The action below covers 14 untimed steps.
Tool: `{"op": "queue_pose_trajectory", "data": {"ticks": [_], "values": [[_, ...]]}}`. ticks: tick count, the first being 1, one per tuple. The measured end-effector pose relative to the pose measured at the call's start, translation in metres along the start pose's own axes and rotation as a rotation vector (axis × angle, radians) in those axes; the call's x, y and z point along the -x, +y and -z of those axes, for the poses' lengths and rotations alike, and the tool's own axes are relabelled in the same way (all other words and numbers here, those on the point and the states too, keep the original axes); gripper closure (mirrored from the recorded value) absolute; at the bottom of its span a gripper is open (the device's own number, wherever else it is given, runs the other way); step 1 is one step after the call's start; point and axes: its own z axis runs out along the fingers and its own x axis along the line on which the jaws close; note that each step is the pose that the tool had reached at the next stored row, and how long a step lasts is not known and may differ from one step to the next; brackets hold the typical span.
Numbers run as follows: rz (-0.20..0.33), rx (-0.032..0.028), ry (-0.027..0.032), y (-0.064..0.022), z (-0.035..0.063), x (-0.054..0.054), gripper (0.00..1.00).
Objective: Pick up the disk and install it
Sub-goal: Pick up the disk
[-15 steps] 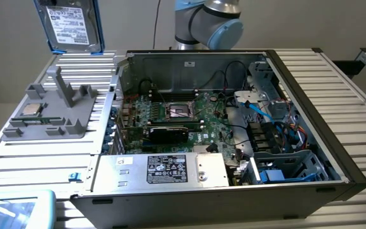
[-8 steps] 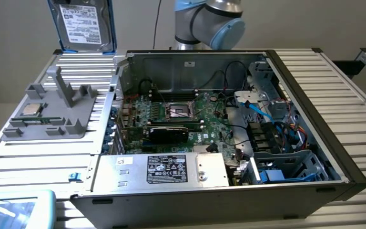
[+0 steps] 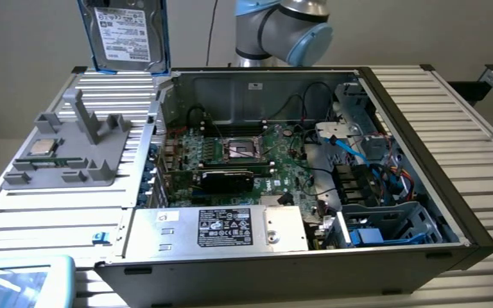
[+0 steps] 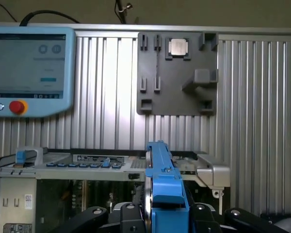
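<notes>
Gripper [image 4: 167,221]: pinching the disk [image 4: 162,189] across its faces, blue rail edge-on. Disk held upright and aloft, long axis vertical. Open computer case [image 3: 426,147] lies toward the exterior view's right, its drive cage [image 3: 392,224] well apart.

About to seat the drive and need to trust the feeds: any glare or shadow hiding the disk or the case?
Exterior view: disk label evenly lit, no glare; case interior only softly shadowed. Wrist view: bright reflection on the ribbed table behind; the disk shows edge-on, its blue rail unshadowed.
</notes>
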Motion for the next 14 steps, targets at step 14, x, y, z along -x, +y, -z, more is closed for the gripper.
{"op": "queue_pose_trajectory", "data": {"ticks": [14], "values": [[0.000,0.0005,0.0000,-0.0589,0.0035,-0.016,0.63]]}}
